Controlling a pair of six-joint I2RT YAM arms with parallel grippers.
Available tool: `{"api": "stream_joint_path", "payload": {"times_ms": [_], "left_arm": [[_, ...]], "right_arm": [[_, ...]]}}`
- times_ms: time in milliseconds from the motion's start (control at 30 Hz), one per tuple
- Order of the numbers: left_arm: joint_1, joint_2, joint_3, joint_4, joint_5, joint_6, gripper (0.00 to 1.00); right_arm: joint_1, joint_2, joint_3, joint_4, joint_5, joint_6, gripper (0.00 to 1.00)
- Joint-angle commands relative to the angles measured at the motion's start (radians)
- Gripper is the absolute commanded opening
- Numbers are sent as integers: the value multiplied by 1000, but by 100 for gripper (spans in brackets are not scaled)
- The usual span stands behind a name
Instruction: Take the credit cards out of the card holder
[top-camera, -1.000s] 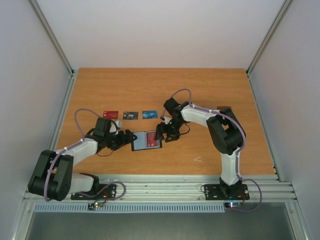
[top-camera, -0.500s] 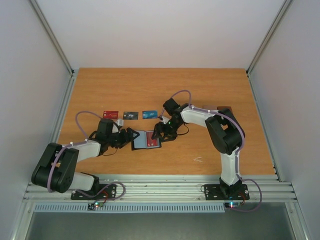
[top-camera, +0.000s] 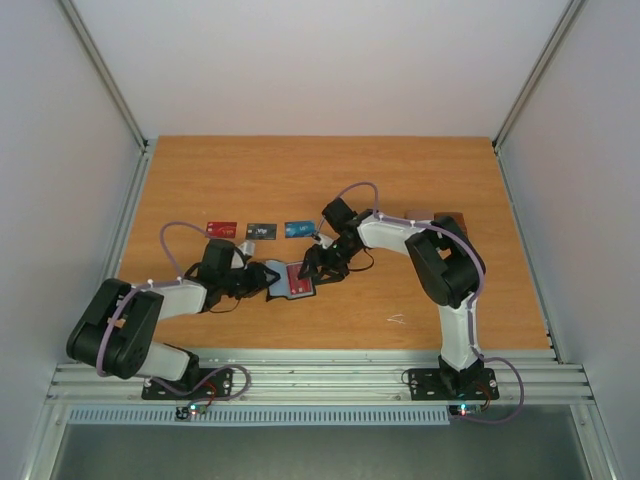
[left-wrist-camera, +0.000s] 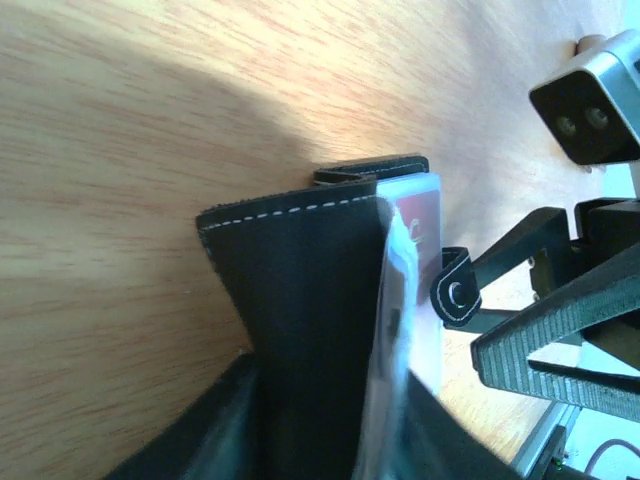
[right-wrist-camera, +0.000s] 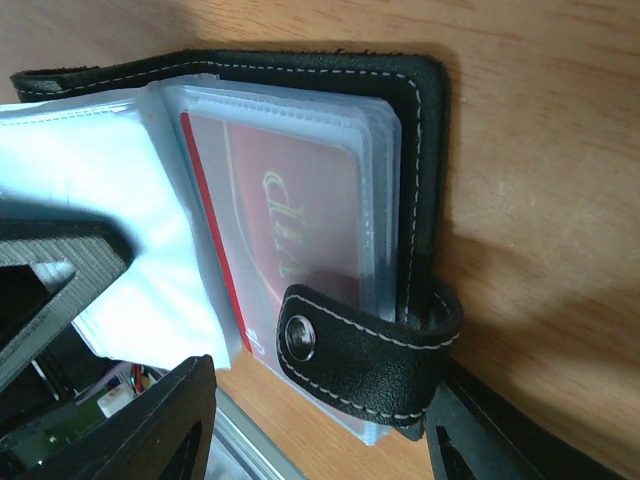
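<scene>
The wooden worktop (top-camera: 420, 180) carries the card holder (top-camera: 290, 281), which lies open near the front middle between the two arms. The left claw (top-camera: 258, 276) appears pinched on the black cover and a clear sleeve leaf, pinning the holder down. The right claw (top-camera: 314, 270) stands spread, one finger on each side of the strap edge, gripping nothing. Three credit cards (top-camera: 260, 230), red, black and blue, lie in a row just beyond the holder, apart from one another, so the job looks well along. A dark red card (right-wrist-camera: 290, 200) sits in the top sleeve; whether more hide beneath it cannot be told. The next move likely calls for the right claw to nip that card's free edge and slide it out while the left braces the holder. The strap (right-wrist-camera: 370, 370) with its snap (right-wrist-camera: 299, 335) curls over the card's corner and may obstruct. The card's gold lettering (right-wrist-camera: 285, 235) runs sideways, perhaps "VIP", though I am unsure. Print on the row of cards is too small to read.
</scene>
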Motion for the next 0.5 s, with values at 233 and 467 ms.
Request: {"api": "stream_joint_path", "payload": {"times_ms": [233, 467], "left_arm": [[-13, -134, 137, -129, 126, 144, 0], [-14, -395, 397, -528, 139, 520, 0]], "right_arm": [[-76, -145, -24, -26, -14, -112, 63], [-217, -463, -25, -66, -133, -258, 83]]}}
